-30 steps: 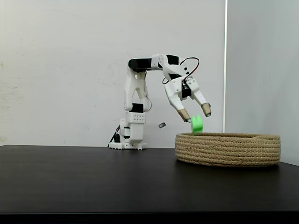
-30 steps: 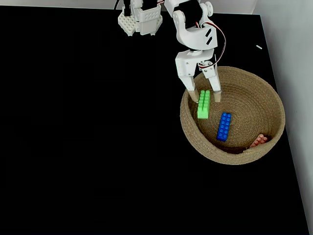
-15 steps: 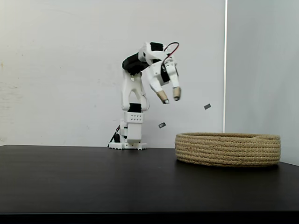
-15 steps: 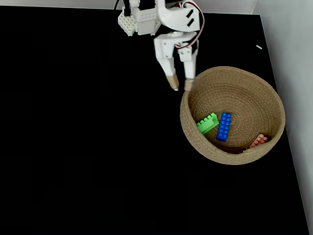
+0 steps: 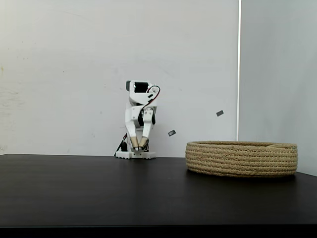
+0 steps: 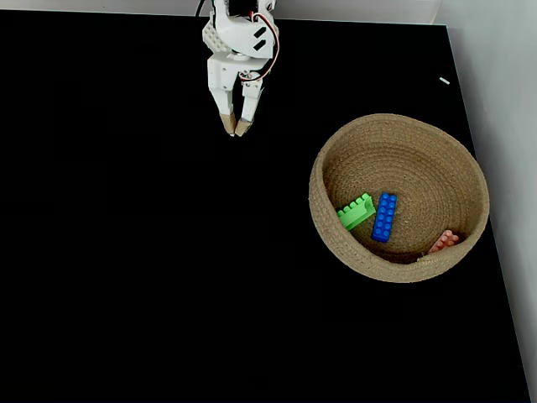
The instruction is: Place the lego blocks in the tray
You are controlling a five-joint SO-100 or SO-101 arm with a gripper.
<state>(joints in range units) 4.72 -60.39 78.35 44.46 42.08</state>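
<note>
We are seeing our end effector (image 6: 237,131) hanging empty, tips nearly pressed together, near the arm's base, with the wide coiled tan rope tray (image 6: 329,217) well apart to its right on the black counter (image 6: 126,252). Inside are lying the bright green long brick (image 6: 356,211), the blue long brick (image 6: 384,217) running near-to-far, and the pale pink brick (image 6: 443,242). A second ago the fingers were spreading over the tray, letting the green brick fall.

Hiding all the lego blocks behind the tray (image 5: 241,158) wall in the side fixed view; partly burying the pink brick (image 6: 444,242) under the near-right rim; cropping the arm base at the top edge.
</note>
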